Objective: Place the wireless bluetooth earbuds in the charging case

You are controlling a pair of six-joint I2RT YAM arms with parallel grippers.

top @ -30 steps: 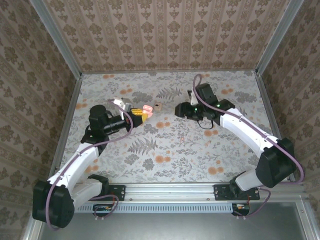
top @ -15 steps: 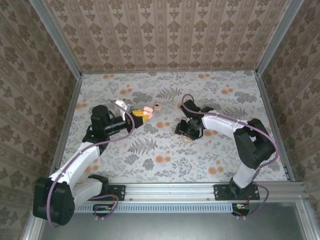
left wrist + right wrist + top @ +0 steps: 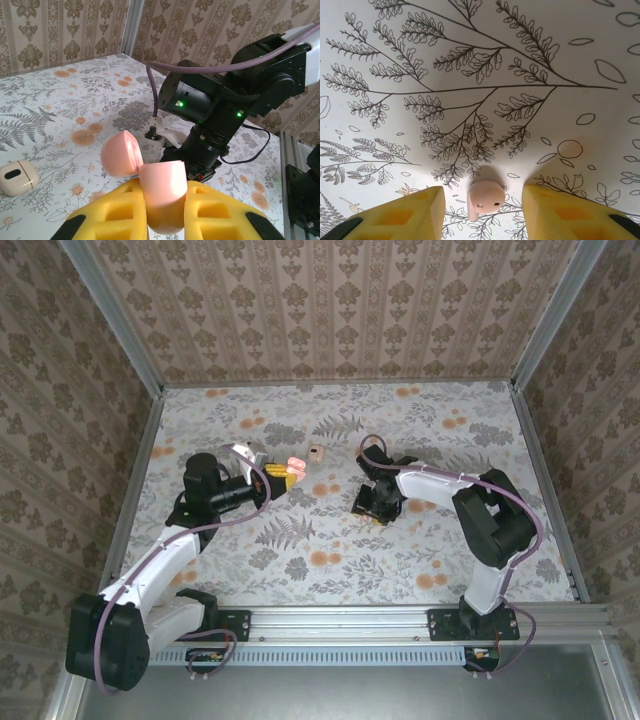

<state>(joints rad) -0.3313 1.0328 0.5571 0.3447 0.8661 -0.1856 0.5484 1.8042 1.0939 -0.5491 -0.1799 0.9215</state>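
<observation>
The right gripper is pointing straight down at the counter. Its jaws are standing apart with one earbud lying between them at the bottom middle of the right wrist view. There are gaps on both sides, so it isn't holding anything.

A bit further back, left of centre in the top view, the left gripper is clamping the pink charging case tight between its yellow pads. The lid is hanging open toward the upper left of the left wrist view.

Furthest back, a beige object with a black oval is sitting on the counter just beyond the case, not touching it.

Progress-wise it's looking early. The case is open and being held ready, but an earbud is lying on the counter, so it needs picking up and seating. Can't tell what the inside of the case looks like from these angles.
</observation>
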